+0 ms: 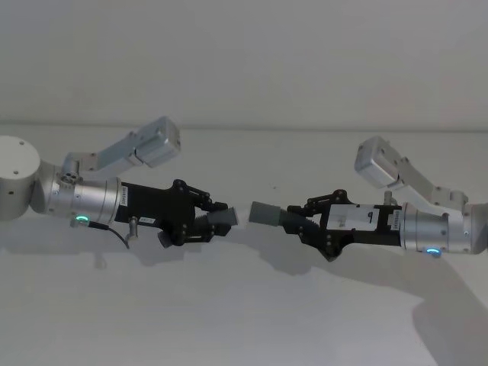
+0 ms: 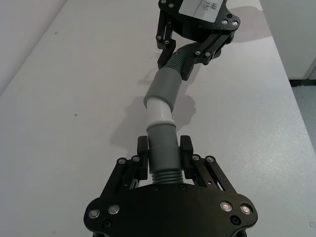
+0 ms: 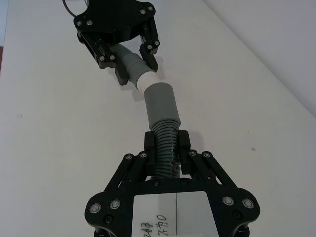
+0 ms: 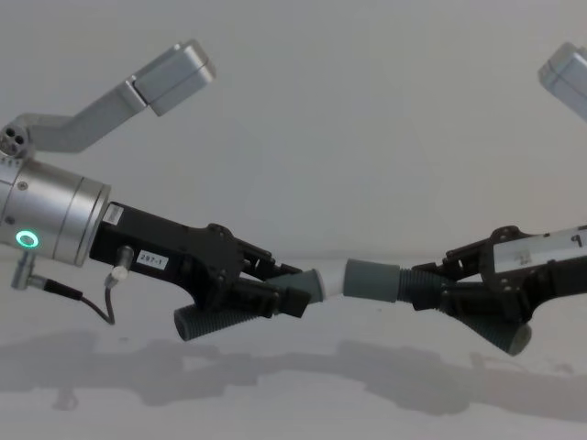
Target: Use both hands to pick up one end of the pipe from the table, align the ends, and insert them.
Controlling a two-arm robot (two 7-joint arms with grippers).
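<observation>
Head view shows both claws above the table (image 1: 244,320) — left claw (image 1: 217,219) clenched on the white-tipped pipe piece (image 1: 223,219), right claw (image 1: 299,217) gripping the cuffed piece (image 1: 267,213) — ends facing, nearly meeting.

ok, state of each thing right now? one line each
left gripper: shut on plug piece, off the table
right gripper: shut on cuff piece, off the table
plug piece: held, white tip at the cuff mouth
cuff piece: held, facing the tip
table: bare white
</observation>
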